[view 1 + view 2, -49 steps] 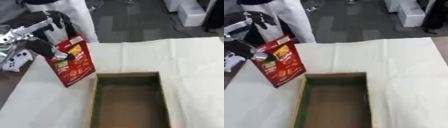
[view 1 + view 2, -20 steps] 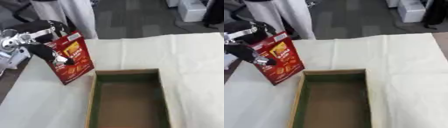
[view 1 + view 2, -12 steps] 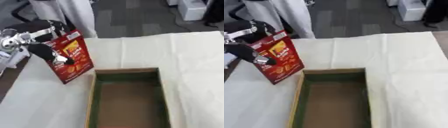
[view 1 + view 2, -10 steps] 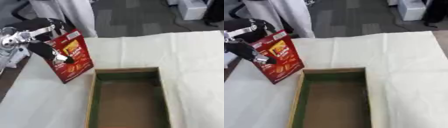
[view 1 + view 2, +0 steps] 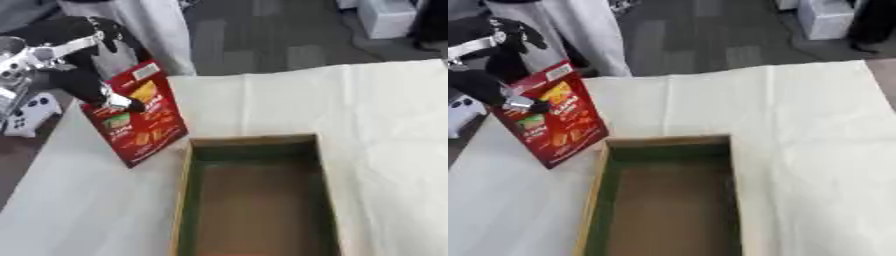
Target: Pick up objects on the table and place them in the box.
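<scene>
Left eye view: left hand (image 5: 83, 75) at 10 o'clock, fingers (image 5: 112, 99) open over the red carton (image 5: 140, 120), not gripping it. Carton tilted, bottom edge on the counter (image 5: 262, 105), just beside the box (image 5: 254, 200).

Right eye view: box interior bare; right hand unseen.

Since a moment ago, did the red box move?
No. The red box stays by the cardboard box's far left corner, next to the left robot hand.
</scene>
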